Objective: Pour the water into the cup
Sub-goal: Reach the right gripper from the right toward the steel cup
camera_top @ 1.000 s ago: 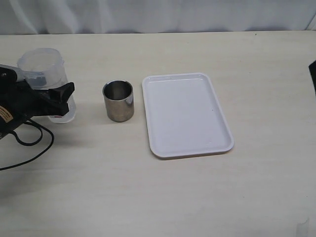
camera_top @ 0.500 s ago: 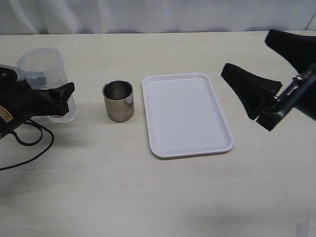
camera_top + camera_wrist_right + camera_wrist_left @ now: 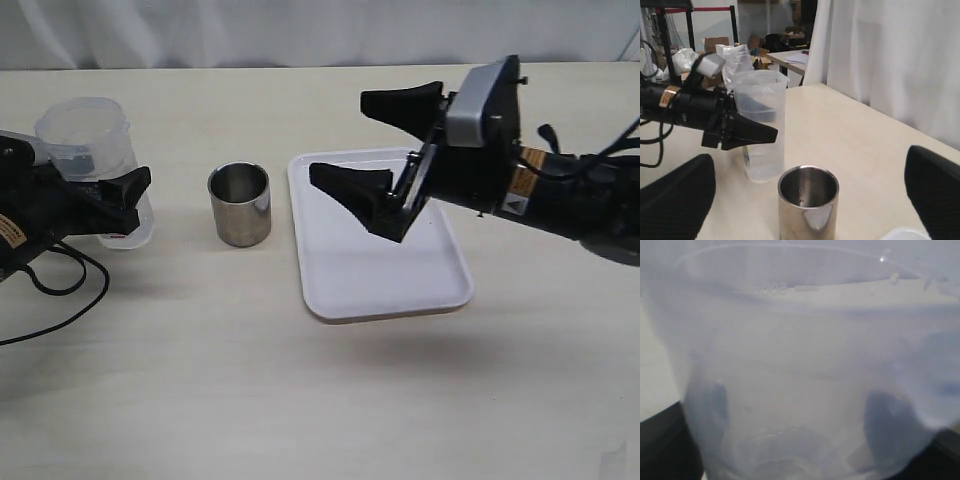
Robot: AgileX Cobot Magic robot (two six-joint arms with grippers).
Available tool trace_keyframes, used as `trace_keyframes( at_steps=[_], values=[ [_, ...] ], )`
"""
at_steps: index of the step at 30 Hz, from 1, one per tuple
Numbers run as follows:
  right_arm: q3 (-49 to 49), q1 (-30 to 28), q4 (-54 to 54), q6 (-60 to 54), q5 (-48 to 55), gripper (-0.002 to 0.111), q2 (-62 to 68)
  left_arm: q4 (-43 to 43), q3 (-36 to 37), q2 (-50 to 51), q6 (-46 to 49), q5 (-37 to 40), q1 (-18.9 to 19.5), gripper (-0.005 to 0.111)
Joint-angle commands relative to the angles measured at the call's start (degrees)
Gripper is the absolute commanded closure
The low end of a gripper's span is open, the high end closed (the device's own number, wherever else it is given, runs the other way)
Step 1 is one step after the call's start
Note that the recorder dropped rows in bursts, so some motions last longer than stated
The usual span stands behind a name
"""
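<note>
I am gripping the clear plastic container (image 3: 85, 140) upright between the fingers of my left gripper (image 3: 108, 195). I am holding my right gripper (image 3: 340, 138) spread wide and empty above the white tray (image 3: 440, 290). Its tips are pointing toward the steel cup (image 3: 239, 205), which is standing on the table (image 3: 300, 400) between my two grippers, just beside the tray.
</note>
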Motion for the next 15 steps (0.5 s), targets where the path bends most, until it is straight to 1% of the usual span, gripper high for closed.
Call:
trace_keyframes(
  at_steps=[1,9,15],
  values=[
    [-5.9,0.9,-0.1,-1.1,1.0,0.012,8.3,0.6,-0.2,0.1,-0.6,-0.4,0.0,0.107],
    [-12.8,0.9,-2.1,-0.6,0.1,0.012,19.2,0.7,-0.2,0.1,-0.6,-0.4,0.0,0.107],
    [-17.4,0.9,-4.0,-0.5,0.1,0.012,24.9,0.7,-0.2,0.1,-0.6,-0.4,0.0,0.107]
  ],
)
